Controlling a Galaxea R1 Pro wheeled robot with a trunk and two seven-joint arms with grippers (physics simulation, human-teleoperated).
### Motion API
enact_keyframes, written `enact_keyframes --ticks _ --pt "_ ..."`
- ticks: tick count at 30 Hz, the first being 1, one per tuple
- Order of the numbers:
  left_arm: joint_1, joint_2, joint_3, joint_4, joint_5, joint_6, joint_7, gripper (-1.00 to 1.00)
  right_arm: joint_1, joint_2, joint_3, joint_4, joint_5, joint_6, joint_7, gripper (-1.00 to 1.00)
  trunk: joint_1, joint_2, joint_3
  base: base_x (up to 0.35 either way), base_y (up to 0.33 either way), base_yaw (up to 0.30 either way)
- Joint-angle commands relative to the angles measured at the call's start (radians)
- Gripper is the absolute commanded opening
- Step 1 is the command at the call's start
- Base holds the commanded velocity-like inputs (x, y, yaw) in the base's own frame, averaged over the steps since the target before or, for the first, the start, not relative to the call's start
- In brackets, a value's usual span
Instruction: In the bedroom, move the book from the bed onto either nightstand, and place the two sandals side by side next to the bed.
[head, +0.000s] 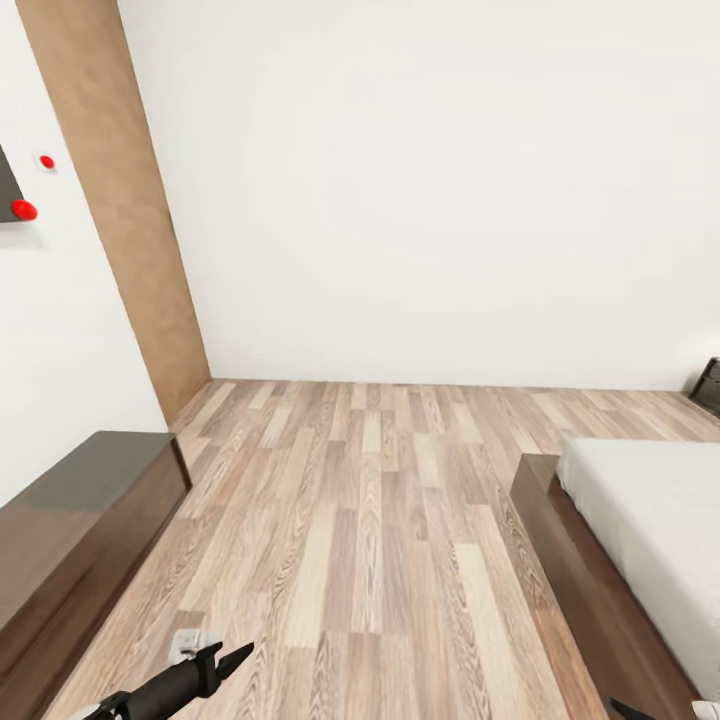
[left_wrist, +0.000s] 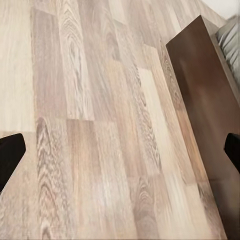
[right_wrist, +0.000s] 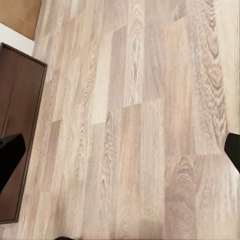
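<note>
**Still in transit beside the bed, both grippers empty**

Plainly, I'm looking at the bed (head: 640, 520) and little else of the task. Its pale mattress and dark frame sit off to the side of my right gripper (head: 625, 709), which pokes in at the lower edge of the head view. The bed's edge runs away from me toward the far white wall (head: 430, 190), with its far corner in view. In the left wrist view the bed frame (left_wrist: 205, 100) lies just beyond one fingertip.

As I judge it, nothing of the task is done from what I can see: no book or sandals appear here, so finding, carrying and placing all remain.

The left gripper (head: 215, 660) hangs low over the wood-plank floor (head: 370, 520); both wrist views show dark fingertips (left_wrist: 10, 155) far apart at the picture's edges, so both grippers are spread wide and hold nothing.

Further out, a long low dark cabinet (head: 70, 530) stands beyond my left gripper. A dark shape (head: 708, 385) past the bed's far end may be a nightstand, though too little shows to be sure.
</note>
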Motion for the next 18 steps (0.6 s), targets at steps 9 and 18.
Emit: enact_keyframes --ticks 9,18 --pt "0.000 0.000 0.002 0.001 0.003 0.002 -0.004 1.00 -0.001 0.000 -0.008 0.001 0.008 -0.003 0.002 1.00 0.000 0.000 -0.001 0.331 0.000 -0.049" --pt "0.000 0.000 0.002 0.001 0.003 0.002 -0.004 1.00 -0.001 0.000 -0.008 0.001 0.008 -0.003 0.002 1.00 0.000 0.000 -0.001 0.331 0.000 -0.001"
